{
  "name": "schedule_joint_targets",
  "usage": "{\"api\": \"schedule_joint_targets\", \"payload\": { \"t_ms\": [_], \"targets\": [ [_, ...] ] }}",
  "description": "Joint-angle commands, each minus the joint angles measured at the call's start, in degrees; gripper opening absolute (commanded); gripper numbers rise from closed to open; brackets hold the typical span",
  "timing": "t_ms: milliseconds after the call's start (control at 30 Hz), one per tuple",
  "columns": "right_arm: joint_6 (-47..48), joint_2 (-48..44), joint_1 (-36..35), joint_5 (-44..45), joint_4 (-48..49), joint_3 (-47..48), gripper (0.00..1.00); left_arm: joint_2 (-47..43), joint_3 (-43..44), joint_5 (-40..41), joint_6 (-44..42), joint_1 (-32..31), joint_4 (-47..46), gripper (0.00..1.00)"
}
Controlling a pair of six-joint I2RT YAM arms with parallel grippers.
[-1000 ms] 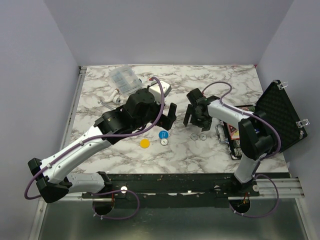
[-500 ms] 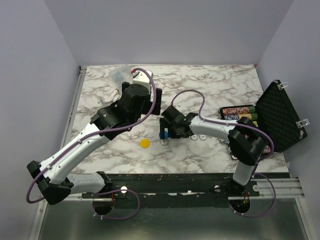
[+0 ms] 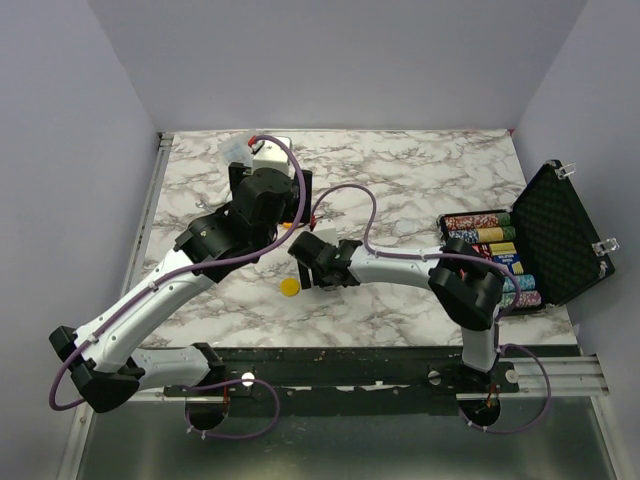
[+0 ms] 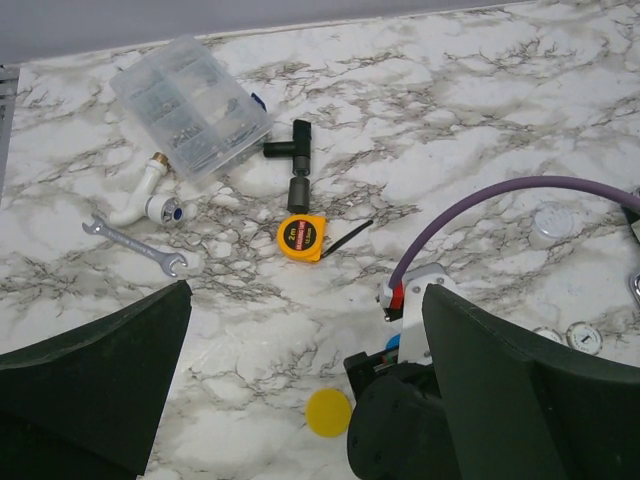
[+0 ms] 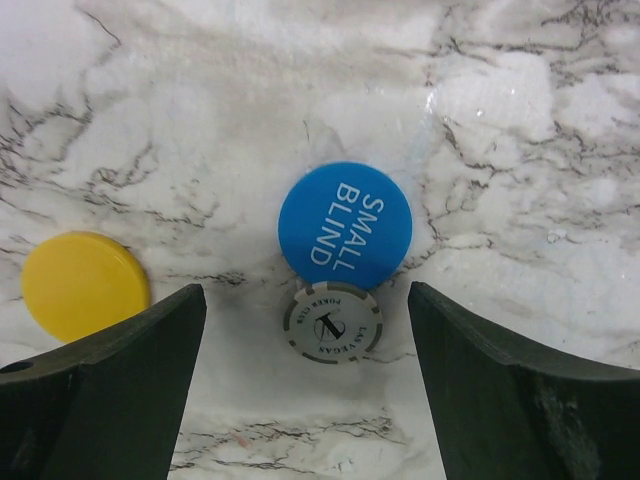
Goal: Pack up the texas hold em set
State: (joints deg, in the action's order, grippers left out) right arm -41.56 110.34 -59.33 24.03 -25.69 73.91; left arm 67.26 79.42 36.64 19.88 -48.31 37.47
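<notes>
Marble table (image 3: 420, 170) holds a yellow disc (image 5: 85, 285) nearest, and just right of it a blue disc (image 5: 345, 225) touching a white chip (image 5: 332, 323), between the spread fingers of the right gripper (image 5: 303, 330). The black briefcase (image 3: 548, 235) lies open at right. Farther back, the left gripper (image 4: 305, 300) hangs spread wide, with the orange tape measure (image 4: 302, 238) and the clear compartment box (image 4: 190, 105) far left.

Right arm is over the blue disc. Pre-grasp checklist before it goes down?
1. Right end effector open: ok, jaws wide either side of the blue disc.
2. Blue disc centred between the jaws: ok.
3. Blue disc free of neighbours: not ok, white chip sits against its edge.
4. Yellow disc clear of the fingers: cannot tell, it lies close beside one.
5. Case open to receive: ok, lid up.
6. Left end effector empty: ok, open, holding nothing.
</notes>
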Motion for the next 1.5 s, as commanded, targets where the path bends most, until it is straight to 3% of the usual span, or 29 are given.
{"api": "schedule_joint_targets", "payload": {
  "t_ms": [0, 233, 400, 533, 767, 967, 1233, 1467],
  "targets": [
    [-1.42, 1.03, -0.93, 4.65, -3.71, -0.04, 0.83, -1.0, 0.39, 2.52, -0.54, 0.08, -0.39, 0.98],
    [-1.78, -0.21, -0.93, 2.45, -2.52, -2.39, 0.73, -0.73, 0.39, 0.9, -0.63, 0.06, -0.53, 0.98],
    [-2.21, -0.22, -0.89, 2.41, -2.57, -3.42, 0.71, -0.64, 0.39, 0.69, -0.72, -0.09, -0.52, 0.99],
    [-1.7, -0.05, -0.92, 1.86, -2.19, -3.32, 0.6, -0.64, 0.3, 0.03, -0.81, -0.2, -0.65, 0.98],
    [-2.31, -1.09, -0.92, 2.2, -2.48, -4.3, 0.56, -0.91, 0.3, -1.21, -0.81, -0.3, -0.78, 0.99],
    [-2.58, -1.27, -0.9, 2.5, -3.21, -4.65, 0.47, -0.91, 0.11, -1.25, -1.03, -0.55, -1.0, 0.99],
    [-3.46, -4.04, -0.79, 5.68, -3.83, -5.52, 0.25, -0.67, 0.0, -2.07, -1.07, -0.6, -1.0, 0.99],
    [-4.83, -12.91, 1.5, 8.59, -4.52, -8.5, 0.09, -0.52, -0.14, -2.49, -1.33, -0.56, -1.33, 0.98]
  ]
}}
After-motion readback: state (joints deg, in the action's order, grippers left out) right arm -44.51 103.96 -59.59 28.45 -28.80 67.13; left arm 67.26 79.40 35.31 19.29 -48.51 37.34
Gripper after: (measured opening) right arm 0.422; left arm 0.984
